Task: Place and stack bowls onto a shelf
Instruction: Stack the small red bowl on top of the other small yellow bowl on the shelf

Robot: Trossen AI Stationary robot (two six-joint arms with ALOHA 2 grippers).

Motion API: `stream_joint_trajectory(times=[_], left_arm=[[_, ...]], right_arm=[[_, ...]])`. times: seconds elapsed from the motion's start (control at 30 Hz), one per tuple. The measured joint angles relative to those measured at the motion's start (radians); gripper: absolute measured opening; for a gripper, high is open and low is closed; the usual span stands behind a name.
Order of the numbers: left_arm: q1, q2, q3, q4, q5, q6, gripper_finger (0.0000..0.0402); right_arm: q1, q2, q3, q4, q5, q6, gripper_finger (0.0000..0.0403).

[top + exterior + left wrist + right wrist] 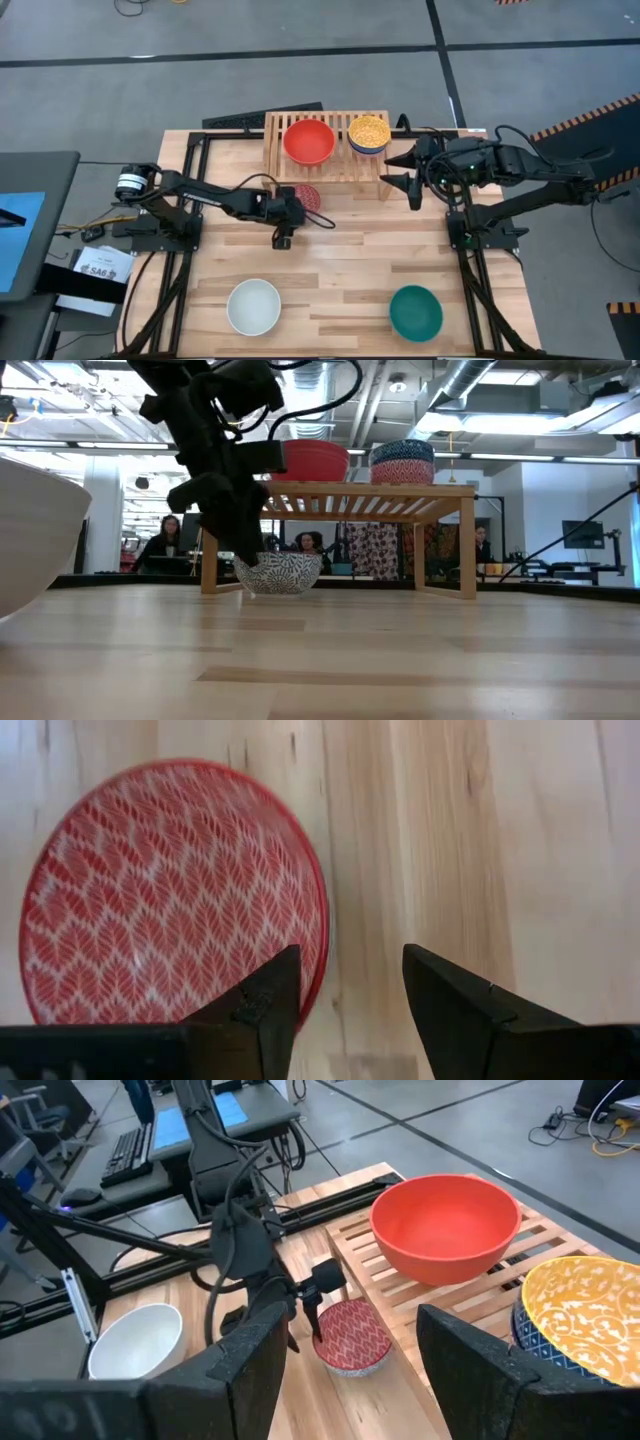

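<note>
Red-patterned bowl next in line as left gripper closes in

Red and white leaf print fills the left wrist view: the pink-red patterned bowl (308, 196) sits on the table (350, 260) just in front of the shelf (325, 168), near the centre of the high view, and the left gripper (283, 238) hangs right beside its rim with fingers parted and nothing between them. By the look of it, this is the pick-up step for that bowl. One finger (262, 1005) lines up at the bowl's edge, the other over bare wood, so the next move calls for settling down over the rim and pinching it, then lifting to the shelf.

Up top, the plain red bowl (308, 141) already stands on the slats, with the yellow patterned bowl (369, 131) nested in a blue-and-white one beside it. White bowl (253, 306) and teal bowl (415, 312) wait at the lower edge of the frame.

Right gripper (408, 172) hovers spread and unladen, right of the shelf
</note>
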Motion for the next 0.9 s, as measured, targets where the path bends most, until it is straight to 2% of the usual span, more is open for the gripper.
stream_joint_trajectory(times=[0.13,0.37,0.43,0.57,0.73,0.9], left_arm=[[0.0,-0.003,0.001,0.005,-0.017,-0.003,0.014],[0.0,0.02,0.001,-0.003,-0.017,0.001,0.003],[-0.001,0.026,0.001,-0.001,-0.01,-0.01,0.001],[-0.007,0.01,0.007,-0.01,0.024,-0.03,0.0003],[-0.024,-0.052,0.052,-0.059,0.139,-0.039,0.0002],[-0.06,-0.132,0.157,-0.221,0.159,-0.041,0.0001]], right_arm=[[-0.002,0.0,0.0,-0.001,0.001,0.0,0.0249],[-0.006,0.0,0.0,-0.002,0.0,0.0,0.0249],[-0.006,0.0,0.0,-0.002,0.0,0.0,0.0249],[-0.006,0.0,0.0,-0.002,0.0,0.0,0.0249],[-0.006,0.0,0.0,-0.002,0.0,-0.005,0.0249],[-0.006,-0.004,0.0,-0.002,0.0,-0.005,0.0249]])
